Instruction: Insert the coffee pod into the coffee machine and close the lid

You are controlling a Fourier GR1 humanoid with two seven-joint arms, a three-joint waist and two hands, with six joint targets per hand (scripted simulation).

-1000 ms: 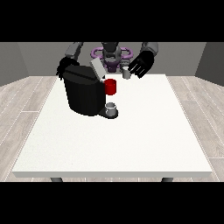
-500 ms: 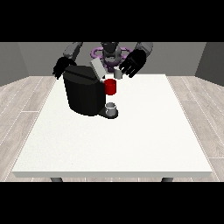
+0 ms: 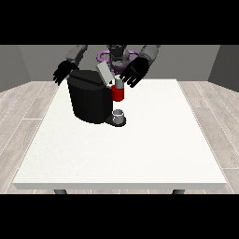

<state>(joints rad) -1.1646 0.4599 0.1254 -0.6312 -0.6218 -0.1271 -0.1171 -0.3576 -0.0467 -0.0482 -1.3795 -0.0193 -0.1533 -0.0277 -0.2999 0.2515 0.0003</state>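
Holding the pod at its fingertips, the hand at the view's right [image 3: 136,72] sits just above the red holder, beside the raised lid [image 3: 104,73].

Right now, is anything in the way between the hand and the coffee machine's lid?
Only the held pod is. The hand at the view's right hangs beside the raised grey lid of the coffee machine, above its red front part, with the held pod between.
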